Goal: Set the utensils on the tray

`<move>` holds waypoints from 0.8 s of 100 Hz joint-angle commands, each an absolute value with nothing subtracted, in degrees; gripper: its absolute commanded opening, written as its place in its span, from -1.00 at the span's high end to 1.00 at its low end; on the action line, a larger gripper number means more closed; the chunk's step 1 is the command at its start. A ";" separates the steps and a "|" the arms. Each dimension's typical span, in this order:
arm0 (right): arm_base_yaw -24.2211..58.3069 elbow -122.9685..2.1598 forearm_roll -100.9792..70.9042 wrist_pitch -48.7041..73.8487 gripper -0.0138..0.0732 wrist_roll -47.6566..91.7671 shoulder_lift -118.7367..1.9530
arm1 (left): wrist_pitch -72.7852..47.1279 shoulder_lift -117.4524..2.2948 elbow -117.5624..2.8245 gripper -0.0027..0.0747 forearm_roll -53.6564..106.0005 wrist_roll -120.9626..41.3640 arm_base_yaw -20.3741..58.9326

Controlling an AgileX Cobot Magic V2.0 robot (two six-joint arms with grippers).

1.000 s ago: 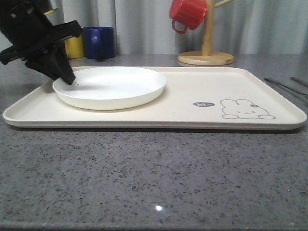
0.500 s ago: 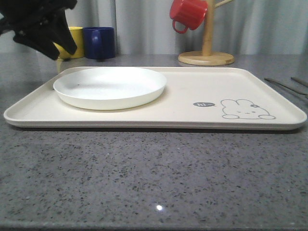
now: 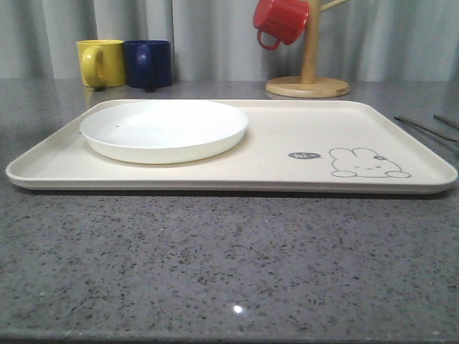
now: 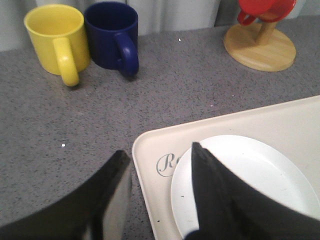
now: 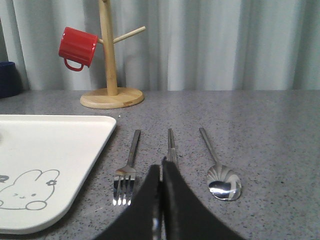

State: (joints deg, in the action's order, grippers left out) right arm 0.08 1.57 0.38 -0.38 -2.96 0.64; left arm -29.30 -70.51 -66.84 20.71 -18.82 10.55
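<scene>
The cream tray (image 3: 287, 143) lies across the table, its bunny drawing (image 3: 367, 163) toward the right end. The utensils lie on the table to the right of the tray (image 5: 50, 145): a fork (image 5: 127, 170), a knife and a spoon (image 5: 222, 180), side by side. From the front they show as thin silver handles (image 3: 423, 129). My right gripper (image 5: 160, 165) is shut and hovers over the near end of the knife. My left gripper (image 4: 159, 150) is open and empty above the tray's left corner (image 4: 150, 165).
A round white plate (image 3: 163, 129) sits on the tray's left half. Behind the tray stand a yellow mug (image 3: 100, 62) and a blue mug (image 3: 148, 63). A wooden mug tree (image 3: 308, 79) at the back holds a red mug (image 3: 280, 20).
My left arm has lifted from the plate's left rim and drawn back up and left, out of the front view. The plate and tray stay put.
</scene>
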 commanded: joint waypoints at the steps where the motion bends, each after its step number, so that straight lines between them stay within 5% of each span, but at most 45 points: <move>1: -0.21 0.57 0.36 -5.19 0.84 -2.52 1.67 | -20.42 -62.97 -62.23 0.19 21.02 -18.54 10.86; 44: -0.21 0.57 0.36 -5.19 0.84 -2.52 1.67 | -9.61 -34.97 -34.40 0.19 18.12 -18.54 10.86; 80: -0.21 0.57 0.36 -5.19 0.84 -2.52 1.67 | -8.89 -21.19 -25.38 0.23 16.00 -18.54 10.86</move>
State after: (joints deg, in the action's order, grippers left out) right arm 0.08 1.57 0.38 -0.38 -2.96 0.64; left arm -14.14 -22.69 -24.78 15.75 -18.82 10.55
